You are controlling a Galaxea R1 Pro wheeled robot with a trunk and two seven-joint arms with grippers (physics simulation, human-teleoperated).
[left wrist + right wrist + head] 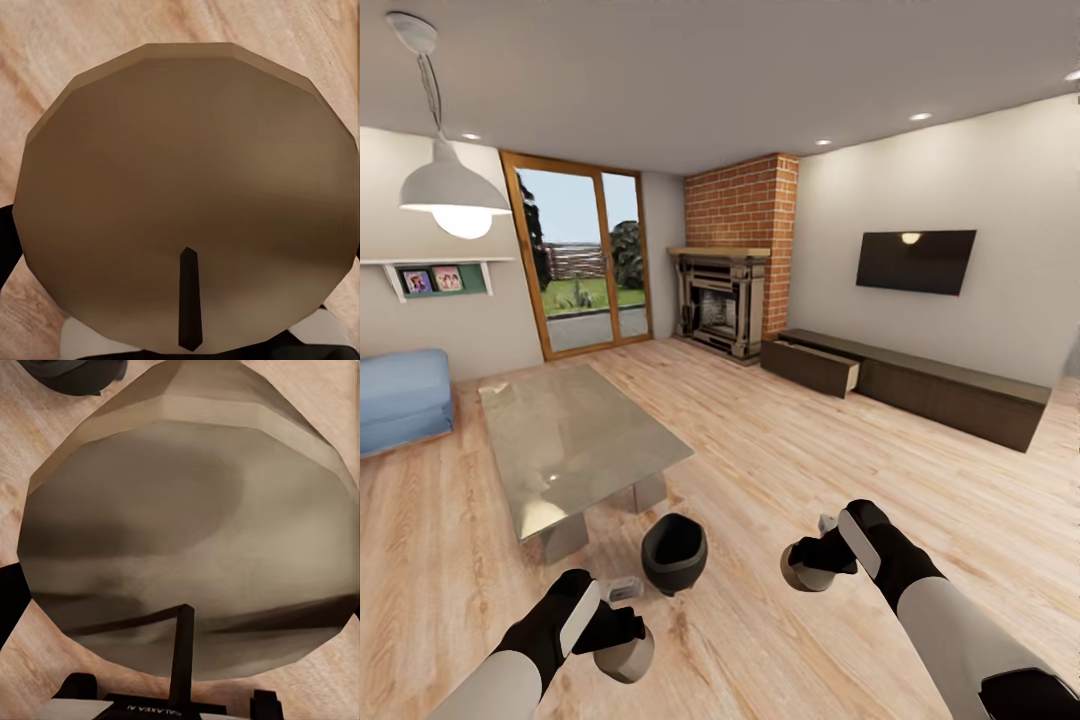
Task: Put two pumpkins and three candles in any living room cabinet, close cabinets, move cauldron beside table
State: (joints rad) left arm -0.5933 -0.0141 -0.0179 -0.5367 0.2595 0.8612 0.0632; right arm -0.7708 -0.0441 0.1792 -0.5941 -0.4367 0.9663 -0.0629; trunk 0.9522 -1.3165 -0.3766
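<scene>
Tan candle (187,195) top centre frame, dark wick (190,300) at lower middle, wood floor (60,37) behind at the corners.

The cauldron (674,552) stands on the floor (780,450) just before the table (575,440). The cabinet (920,385) lies far right, along the wall, beside the fireplace (722,300).

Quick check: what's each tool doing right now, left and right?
Left tool: closed on a candle.
Right tool: closed on another candle.
</scene>
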